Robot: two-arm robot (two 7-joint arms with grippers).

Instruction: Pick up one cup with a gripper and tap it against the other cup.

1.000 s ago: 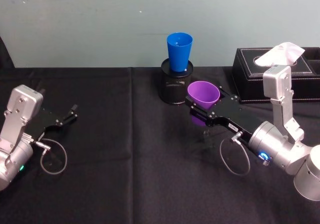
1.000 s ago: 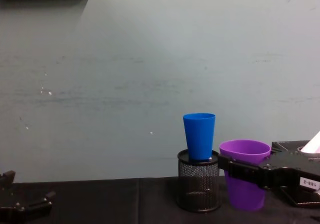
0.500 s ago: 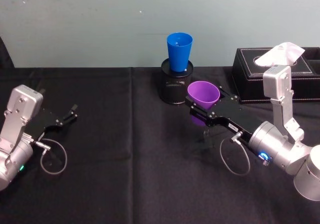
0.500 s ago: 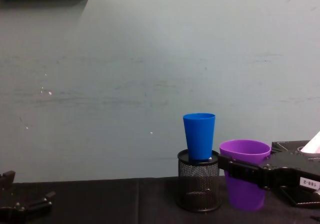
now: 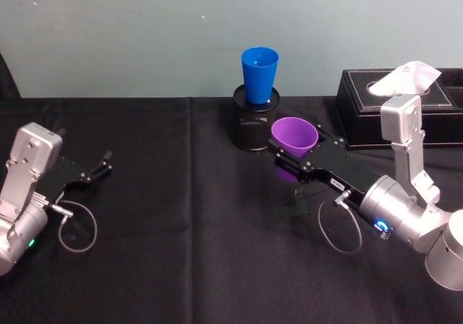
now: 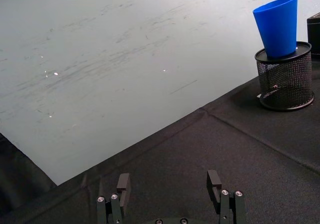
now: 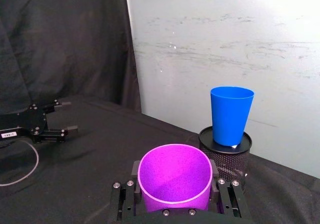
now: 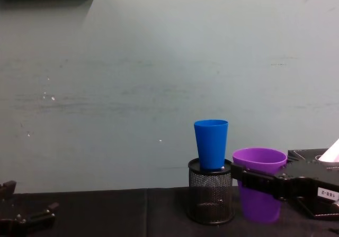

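Soft, even room light, no hard glare. Wall evenly lit, somewhat dim in the chest view. Black tablecloth swallows shadows; faint one at the mesh pen holder base. Mild sheen on the right arm's silver housing; purple cup bright inside.

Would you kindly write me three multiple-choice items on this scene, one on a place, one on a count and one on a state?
1. The tall, narrow bright blue plastic tapered cup stands: A) on the cloth; B) on top of the round black mesh pen holder; C) inside another cup.
2. How many cups are there? A) one; B) two; C) three.
3. The right gripper is: A) open and empty; B) shut on the pen holder; C) shut on the wide purple plastic tapered cup.

Answers:
1 B: its base sits on the holder's top.
2 B: there is one blue cup and one purple cup.
3 C: it clamps the purple cup's sides, beside the holder. The left gripper lies open far to the left.
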